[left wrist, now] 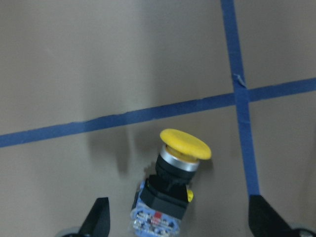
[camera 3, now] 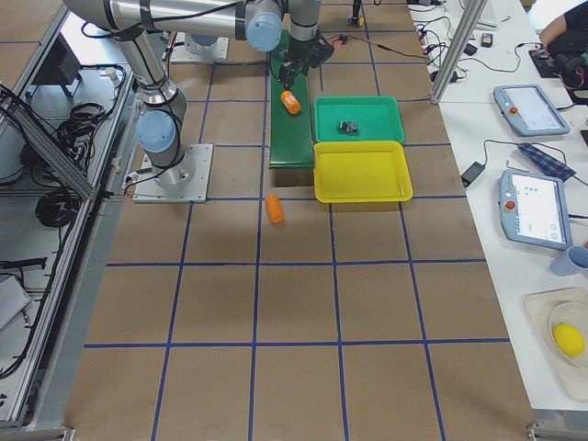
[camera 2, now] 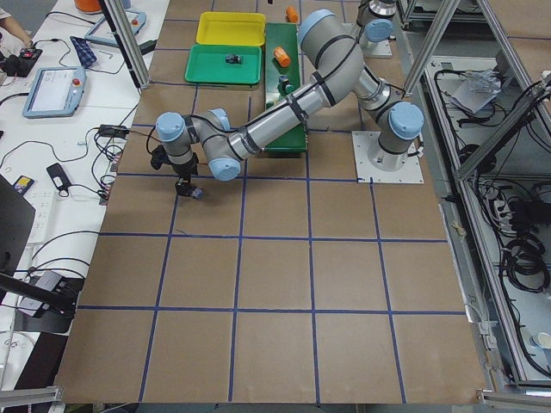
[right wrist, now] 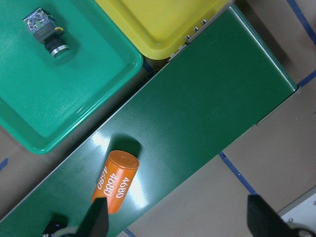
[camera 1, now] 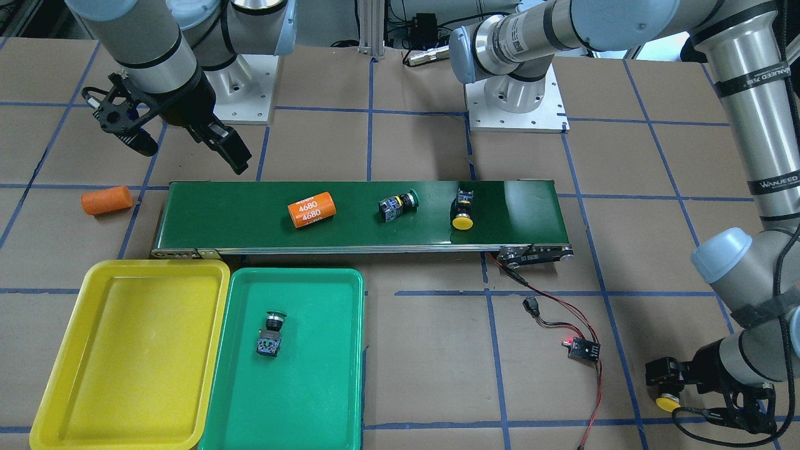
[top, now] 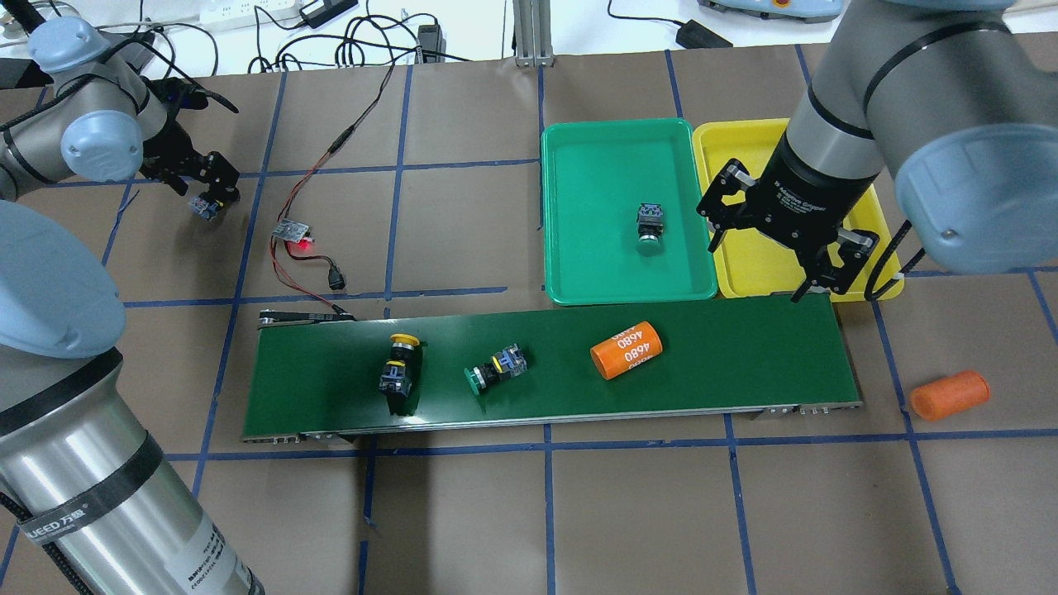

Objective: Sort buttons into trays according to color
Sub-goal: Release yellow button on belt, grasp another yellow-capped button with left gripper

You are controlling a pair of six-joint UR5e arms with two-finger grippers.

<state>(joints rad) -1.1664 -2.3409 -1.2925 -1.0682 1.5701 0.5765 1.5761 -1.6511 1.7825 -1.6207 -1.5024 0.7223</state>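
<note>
**One down, three to go on the button sort**

Two open grippers here. The left gripper (left wrist: 178,217) has its jaws spread wide on either side of the stray yellow button (left wrist: 185,145), not touching it as far as we can see; that button lies on the bare table, well apart from both trays. The right gripper (right wrist: 176,215) is spread too and carries nothing; it hovers over the end of the conveyor belt (right wrist: 207,98) nearest the trays.

Going outward, one green button (top: 649,223) lies in the green tray (top: 579,273), so we'd call that one done; the yellow tray (camera 1: 125,350) has no button in it. A second green button (top: 494,368) and a second yellow button (top: 397,368) lie on the belt, so we reckon three are left.

As for writing, the orange cylinder (top: 626,349) on the belt says "4680" several times; the other orange cylinder (top: 950,394), off the belt's end, shows us no text. A strap (camera 1: 772,185) on the left arm reads "WANJEED"; the print on the right gripper's collar is too small for us.
</note>
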